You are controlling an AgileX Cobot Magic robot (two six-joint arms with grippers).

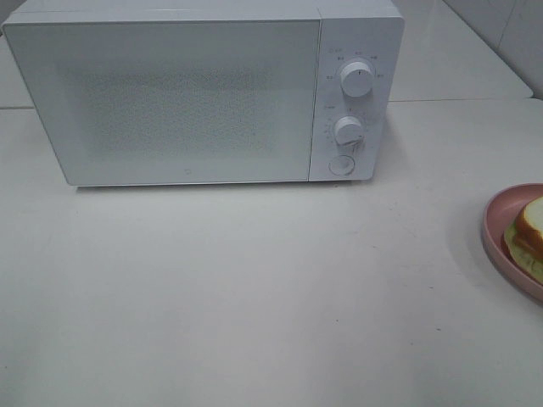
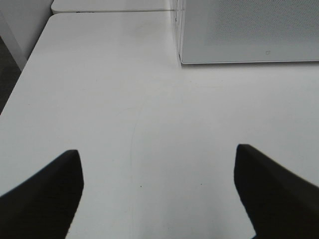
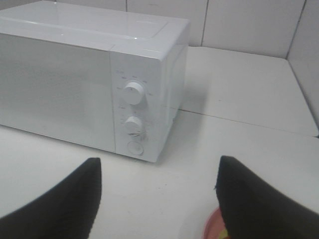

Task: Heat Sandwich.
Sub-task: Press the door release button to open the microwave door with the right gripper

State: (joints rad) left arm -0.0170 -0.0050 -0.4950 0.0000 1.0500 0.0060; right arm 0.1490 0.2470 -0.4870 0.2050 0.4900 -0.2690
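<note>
The sandwich (image 1: 530, 233), pale bread with tan crust and a yellow-green filling, lies on a round pink plate (image 1: 499, 233) at the right edge of the exterior view, partly cut off. A white microwave (image 1: 170, 93) stands at the back with its door shut. It has two knobs (image 1: 356, 78) and a round button (image 1: 342, 165). Neither arm shows in the exterior view. My left gripper (image 2: 157, 194) is open and empty over bare table next to the microwave's corner (image 2: 249, 30). My right gripper (image 3: 157, 199) is open and empty, with the plate's rim (image 3: 213, 228) showing by one finger, facing the microwave (image 3: 79, 84).
The white table (image 1: 254, 288) stretches in front of the microwave. Its left edge (image 2: 20, 84) shows in the left wrist view. A tiled wall (image 3: 249, 25) stands behind the microwave.
</note>
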